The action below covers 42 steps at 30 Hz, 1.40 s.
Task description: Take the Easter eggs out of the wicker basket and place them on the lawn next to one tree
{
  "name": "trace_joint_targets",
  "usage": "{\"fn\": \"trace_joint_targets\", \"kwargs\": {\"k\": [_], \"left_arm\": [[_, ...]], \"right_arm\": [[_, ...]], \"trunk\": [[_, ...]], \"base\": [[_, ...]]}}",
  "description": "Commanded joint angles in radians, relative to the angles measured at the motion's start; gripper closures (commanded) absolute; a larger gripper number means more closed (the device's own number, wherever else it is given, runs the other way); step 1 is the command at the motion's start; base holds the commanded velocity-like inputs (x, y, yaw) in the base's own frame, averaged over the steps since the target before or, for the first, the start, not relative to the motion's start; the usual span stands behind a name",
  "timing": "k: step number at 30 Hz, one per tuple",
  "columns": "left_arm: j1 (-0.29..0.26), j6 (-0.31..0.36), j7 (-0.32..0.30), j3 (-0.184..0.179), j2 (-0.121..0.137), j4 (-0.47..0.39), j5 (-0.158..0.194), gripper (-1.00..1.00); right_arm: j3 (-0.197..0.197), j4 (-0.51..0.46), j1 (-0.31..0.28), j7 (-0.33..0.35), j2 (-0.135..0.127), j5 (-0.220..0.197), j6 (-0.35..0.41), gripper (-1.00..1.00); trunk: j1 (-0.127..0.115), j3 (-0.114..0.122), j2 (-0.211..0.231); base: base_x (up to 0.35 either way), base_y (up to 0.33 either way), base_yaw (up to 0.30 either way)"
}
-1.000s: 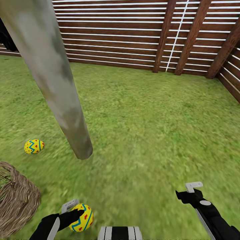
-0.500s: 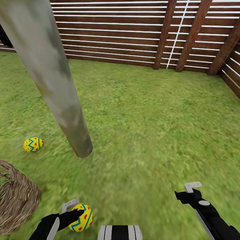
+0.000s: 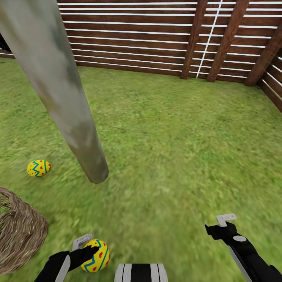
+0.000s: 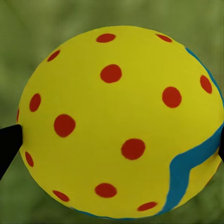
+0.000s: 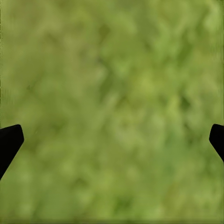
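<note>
Sitting clamped in the left hand [image 3: 87, 250], an Easter egg [image 3: 95, 255].

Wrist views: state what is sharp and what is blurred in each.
Left wrist view: the yellow egg with red dots and a blue band is crisp, the green grass behind it blurred. Right wrist view: the lawn is a soft green smear, the dark tool tips at the picture's sides sharp-edged.

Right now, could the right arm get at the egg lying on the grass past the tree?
Probably not: the egg lies far left, beyond the tree trunk; the open right gripper hangs far right.
</note>
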Motion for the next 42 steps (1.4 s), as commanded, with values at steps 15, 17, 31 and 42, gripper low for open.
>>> {"fn": "trace_joint_targets", "kwargs": {"k": [15,17,31,42], "left_arm": [[0.0,0.009,-0.004,0.007,0.002,-0.019,0.009,-1.0],[0.0,0.009,-0.004,0.012,0.002,-0.02,0.009,-1.0],[-0.001,0.008,-0.005,0.035,0.001,-0.021,0.008,-1.0],[0.0,0.009,-0.008,0.035,0.001,-0.02,0.008,-1.0]], "right_arm": [[0.002,0.0,0.0,0.001,-0.001,-0.003,0.005,-1.0],[0.002,0.016,0.0,0.001,-0.001,-0.002,0.004,-1.0],[0.022,0.035,0.0,0.001,-0.001,-0.002,-0.021,-1.0],[0.019,0.087,0.0,0.01,-0.009,-0.004,-0.022,-1.0]], "trunk": [[0.0,-0.001,0.0],[0.0,-0.001,0.0],[-0.003,0.026,0.001],[-0.008,0.069,0.004]], "base": [[0.0,0.0,0.0],[0.0,0.0,0.0],[0.0,0.0,0.0],[-0.176,0.059,0.0]]}}
